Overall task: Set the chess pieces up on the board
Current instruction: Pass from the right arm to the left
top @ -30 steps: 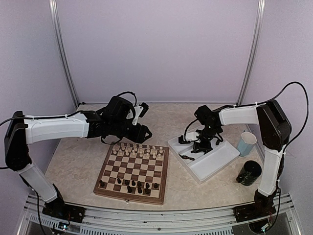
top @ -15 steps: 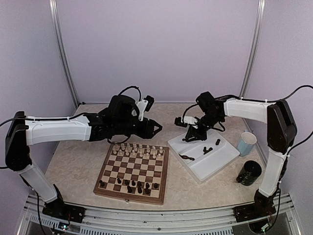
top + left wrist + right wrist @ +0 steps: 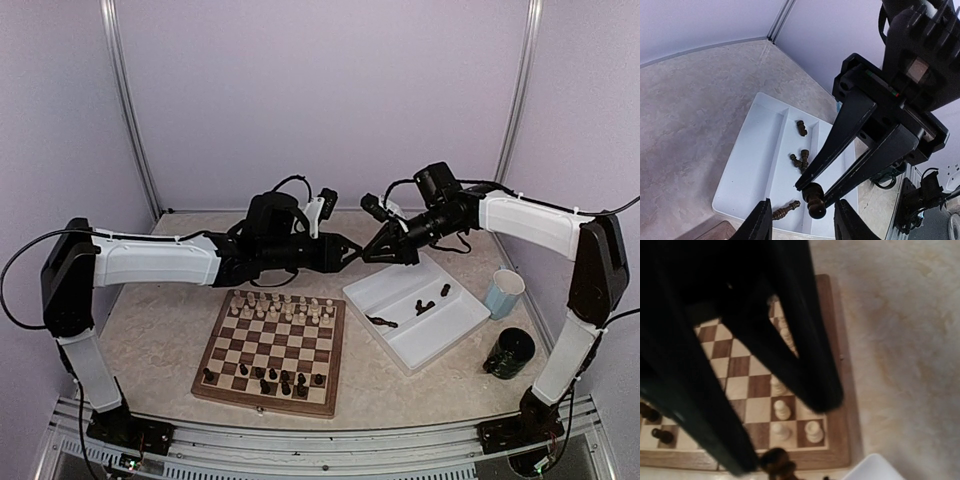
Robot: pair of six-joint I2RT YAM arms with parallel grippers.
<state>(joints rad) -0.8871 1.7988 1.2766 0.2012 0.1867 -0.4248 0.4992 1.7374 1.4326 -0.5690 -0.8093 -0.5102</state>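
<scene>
Right gripper (image 3: 812,192): pinched on dark piece (image 3: 815,201) at fingertips, aloft near tray (image 3: 755,165). Left gripper (image 3: 348,250): spread, fingers (image 3: 760,222) either side of that piece, apart from it. On board (image 3: 338,360): cream pieces (image 3: 285,306) along far rows, dark ones (image 3: 268,378) along near rows. In tray: more dark pieces (image 3: 801,159).

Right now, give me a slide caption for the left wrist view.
Right gripper pinches a dark chess piece over the white tray, facing the open left gripper.

board (image 3: 272,345) L, tray (image 3: 452,330) R, pcs (image 3: 282,306) on both
</scene>
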